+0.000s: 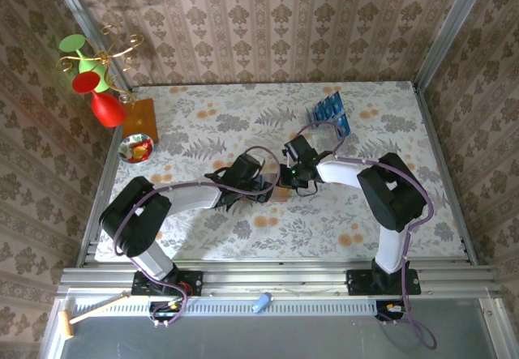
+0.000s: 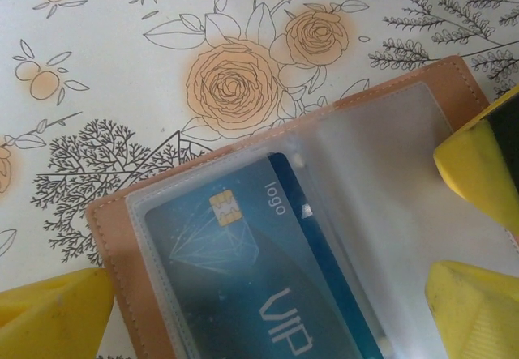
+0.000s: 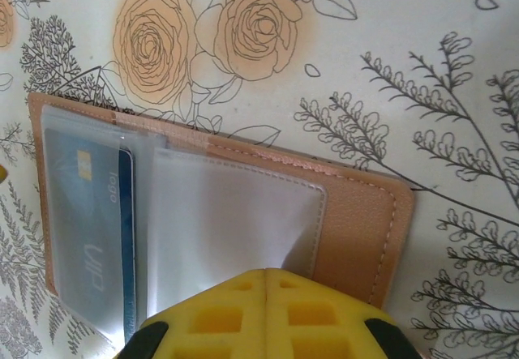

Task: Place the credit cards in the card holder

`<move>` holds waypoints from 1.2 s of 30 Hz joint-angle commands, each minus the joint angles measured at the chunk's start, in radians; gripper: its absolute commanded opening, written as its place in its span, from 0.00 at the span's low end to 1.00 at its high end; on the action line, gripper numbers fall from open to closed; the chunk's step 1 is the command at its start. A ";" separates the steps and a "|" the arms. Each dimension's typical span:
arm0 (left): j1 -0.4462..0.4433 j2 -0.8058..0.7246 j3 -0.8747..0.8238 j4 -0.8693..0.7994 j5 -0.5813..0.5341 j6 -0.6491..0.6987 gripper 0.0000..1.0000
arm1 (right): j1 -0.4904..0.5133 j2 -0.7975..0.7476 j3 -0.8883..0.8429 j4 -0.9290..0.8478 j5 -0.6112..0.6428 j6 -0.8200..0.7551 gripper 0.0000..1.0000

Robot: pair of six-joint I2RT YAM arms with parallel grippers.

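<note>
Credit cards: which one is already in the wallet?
The blue VIP card, lying under the clear sleeve of the wallet; the other cards stand together outside it, further away.

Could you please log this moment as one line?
wallet: lying open | card: tucked inside wallet | left pincer: open over wallet | right pincer: shut at empty sleeve

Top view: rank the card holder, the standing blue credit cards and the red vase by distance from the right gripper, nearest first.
1. card holder, mid-table, right at the right gripper.
2. credit cards, standing toward the far right.
3. red vase, at the far-left edge.
</note>
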 commanded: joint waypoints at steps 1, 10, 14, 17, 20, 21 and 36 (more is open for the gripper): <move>-0.006 0.028 0.024 0.012 0.002 0.000 1.00 | 0.006 0.016 0.026 -0.007 -0.018 0.014 0.07; -0.010 0.066 -0.004 0.017 -0.042 -0.028 0.95 | -0.018 -0.043 0.023 -0.030 -0.003 0.017 0.30; -0.011 0.067 -0.027 0.044 -0.035 -0.048 0.93 | -0.031 -0.062 0.015 -0.039 0.001 0.018 0.35; -0.010 0.070 -0.032 0.053 -0.033 -0.055 0.93 | -0.030 -0.054 0.013 -0.042 -0.002 0.019 0.38; -0.010 0.071 -0.035 0.057 -0.032 -0.057 0.93 | -0.032 -0.042 0.003 -0.034 0.000 0.025 0.41; -0.010 0.073 -0.035 0.057 -0.030 -0.058 0.93 | -0.032 -0.036 0.000 -0.029 0.001 0.028 0.41; -0.011 0.077 -0.047 0.070 -0.023 -0.053 0.94 | -0.031 0.048 0.003 0.060 -0.110 0.083 0.45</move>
